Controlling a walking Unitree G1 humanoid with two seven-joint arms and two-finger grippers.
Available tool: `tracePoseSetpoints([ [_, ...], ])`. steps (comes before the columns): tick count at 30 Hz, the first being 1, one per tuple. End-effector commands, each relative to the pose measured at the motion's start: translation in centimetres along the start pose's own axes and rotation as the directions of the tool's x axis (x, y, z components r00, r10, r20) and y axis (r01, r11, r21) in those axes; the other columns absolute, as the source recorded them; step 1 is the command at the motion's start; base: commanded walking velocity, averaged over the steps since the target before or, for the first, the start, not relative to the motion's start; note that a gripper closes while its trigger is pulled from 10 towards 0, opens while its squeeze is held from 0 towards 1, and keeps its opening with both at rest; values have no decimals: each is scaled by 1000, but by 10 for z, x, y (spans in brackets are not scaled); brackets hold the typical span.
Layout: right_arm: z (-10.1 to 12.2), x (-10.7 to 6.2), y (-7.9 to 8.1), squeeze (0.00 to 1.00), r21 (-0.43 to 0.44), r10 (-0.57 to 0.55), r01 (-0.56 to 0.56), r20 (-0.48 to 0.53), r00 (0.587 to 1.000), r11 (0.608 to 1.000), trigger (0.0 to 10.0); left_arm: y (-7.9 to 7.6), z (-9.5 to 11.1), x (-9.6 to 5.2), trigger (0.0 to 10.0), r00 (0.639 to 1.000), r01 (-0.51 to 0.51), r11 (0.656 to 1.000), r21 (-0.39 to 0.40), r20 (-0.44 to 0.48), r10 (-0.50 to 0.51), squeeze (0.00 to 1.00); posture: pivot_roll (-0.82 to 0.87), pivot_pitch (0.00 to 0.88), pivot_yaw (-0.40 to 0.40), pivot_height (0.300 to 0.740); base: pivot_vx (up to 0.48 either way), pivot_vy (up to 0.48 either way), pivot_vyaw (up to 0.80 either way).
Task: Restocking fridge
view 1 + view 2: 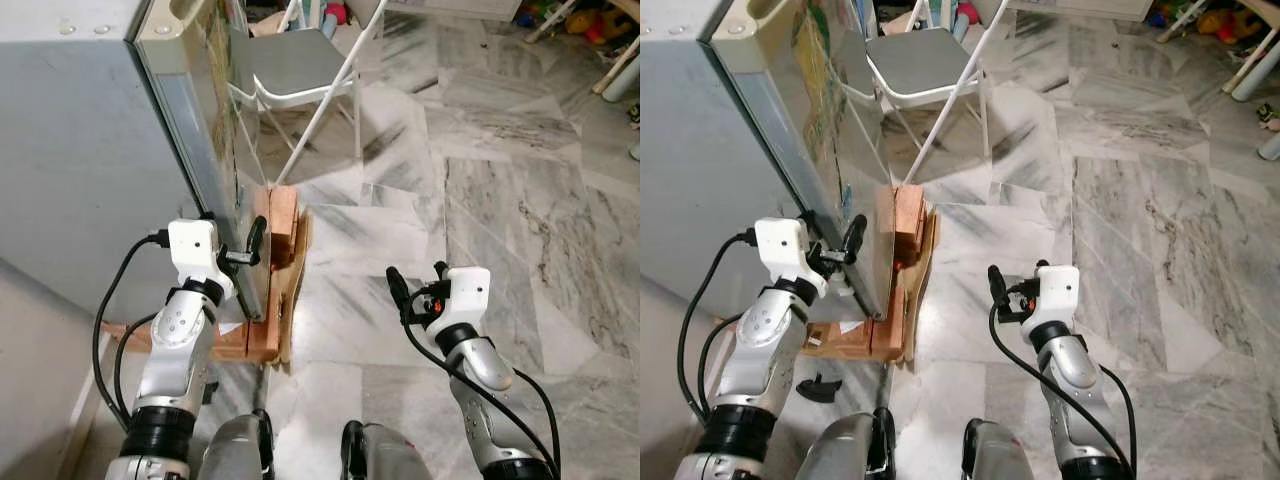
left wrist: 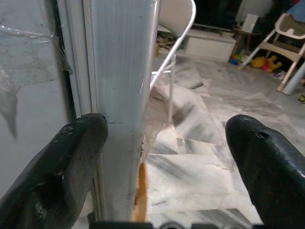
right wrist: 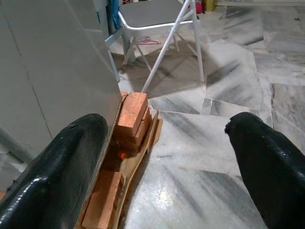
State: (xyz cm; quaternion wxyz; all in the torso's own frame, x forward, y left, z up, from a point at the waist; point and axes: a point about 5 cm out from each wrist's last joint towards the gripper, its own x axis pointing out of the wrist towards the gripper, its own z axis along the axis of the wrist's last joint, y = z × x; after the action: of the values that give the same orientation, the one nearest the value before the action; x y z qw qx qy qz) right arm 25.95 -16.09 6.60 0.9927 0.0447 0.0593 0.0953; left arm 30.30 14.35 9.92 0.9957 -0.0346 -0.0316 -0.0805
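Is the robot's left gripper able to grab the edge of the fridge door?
Probably yes. The left gripper is open with its fingers either side of the fridge door edge, nothing between them. The right gripper hangs open over the floor.

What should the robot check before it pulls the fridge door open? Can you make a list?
1. Left gripper at the fridge door edge: ok, its open fingers straddle the edge.
2. Firm grip on the door: not ok, fingers not closed yet.
3. Right gripper free: ok, open and holding nothing.
4. Room for the door to swing: not ok, a folding chair stands close by.
5. Bricks propping the fridge steady: cannot tell.
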Motion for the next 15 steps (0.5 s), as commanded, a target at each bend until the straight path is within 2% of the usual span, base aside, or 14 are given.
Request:
tracePoseSetpoints([
  [1, -1, -1, -3, 0, 6, -4, 4, -7, 1000, 1000, 10000, 6, 5, 8, 10000, 998, -55, 998, 23, 13, 54, 0, 38, 191, -44, 740, 0, 0, 0],
  [3, -1, -1, -3, 0, 5, -2, 2, -7, 1000, 1000, 10000, 7, 8, 11, 10000, 997, -72, 997, 22, 24, 71, 0, 37, 191, -44, 740, 0, 0, 0],
  [9, 1, -2, -3, 0, -7, -10, 10, 1, 1000, 1000, 10000, 16, 14, 23, 10000, 986, -164, 983, 87, 37, 161, 0, 32, 185, -37, 740, 0, 0, 0],
  [12, 8, -8, -5, 0, -30, -8, 9, 22, 1000, 1000, 10000, 15, 19, 27, 10000, 988, -146, 987, 74, 53, 142, 0, 35, 185, -33, 740, 0, 0, 0],
  [15, 9, -21, -11, 0, -54, -7, 7, 8, 1000, 999, 10000, 6, 24, 33, 10000, 994, -90, 994, 61, 63, 86, 0, 36, 181, -33, 740, 0, 0, 0],
])
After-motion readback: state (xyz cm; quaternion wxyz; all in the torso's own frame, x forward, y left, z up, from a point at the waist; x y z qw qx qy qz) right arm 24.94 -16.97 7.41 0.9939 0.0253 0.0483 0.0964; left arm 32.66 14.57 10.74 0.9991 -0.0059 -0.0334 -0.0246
